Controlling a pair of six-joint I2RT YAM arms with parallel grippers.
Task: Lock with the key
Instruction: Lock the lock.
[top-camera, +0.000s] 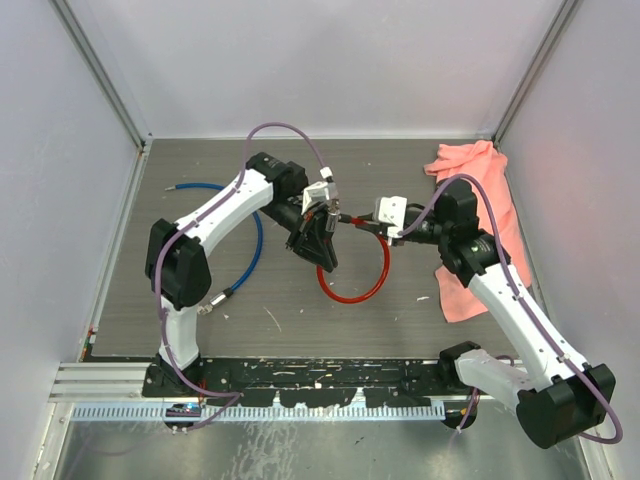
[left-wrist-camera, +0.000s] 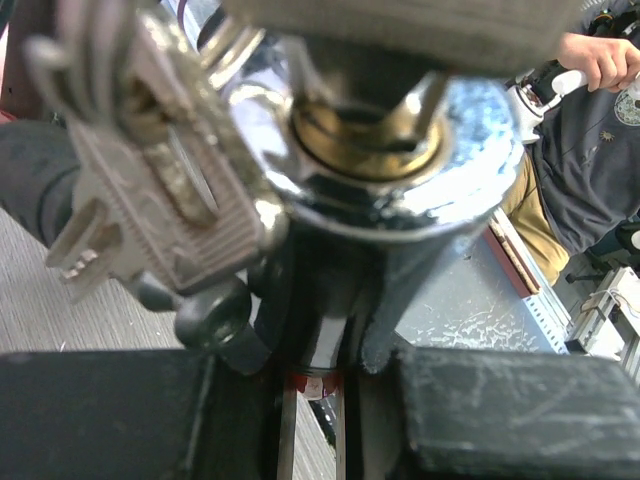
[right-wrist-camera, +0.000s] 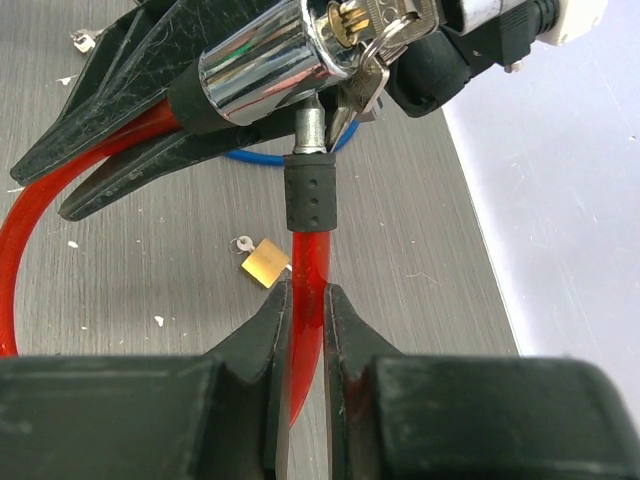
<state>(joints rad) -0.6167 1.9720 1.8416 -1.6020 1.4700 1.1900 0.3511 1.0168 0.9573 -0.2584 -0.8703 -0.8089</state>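
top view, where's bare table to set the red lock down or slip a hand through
Bare table runs along the back wall, across to the pink cloth. A second patch lies between the red cable lock's loop and the base rail. Crowded: the middle, where both sets of jaws clamp the lock, with the blue cable on its left.

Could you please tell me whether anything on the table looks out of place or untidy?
A pink cloth lies crumpled at the table's right edge. A small brass padlock lies loose on the tabletop, and white flecks are scattered about.
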